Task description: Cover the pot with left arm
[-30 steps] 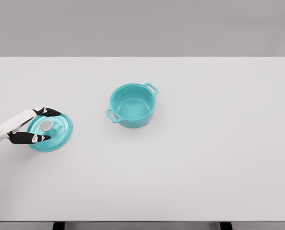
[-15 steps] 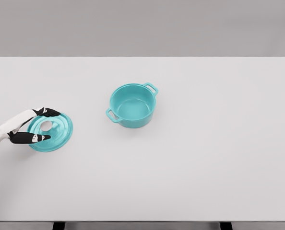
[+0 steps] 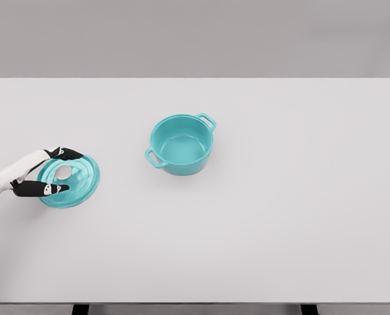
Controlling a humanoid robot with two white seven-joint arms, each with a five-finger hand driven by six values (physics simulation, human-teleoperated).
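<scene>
Biggest risk we see rn: the left robot hand only brackets the lid at its left side, one dark finger over the far rim, another over the near rim, w/ the pale knob sitting in the gap between them. If we lift like that, the lid prob tips toward its free right side and slides out, bc most of its weight hangs past the fingers. Can't tell whether the fingers actually press the lid or just hover over it, so we're calling it spread around the lid, not a firm hold.

Second worry: the pot sits well apart to the right and a bit further back on the desk, open side up, handles at upper right and lower left. A tilted lid could catch the rim or nudge the pot instead of seating.

Lid lies flat near the desk's left edge, knob up, mostly right of the robot hand. Right arm isn't in view.
</scene>
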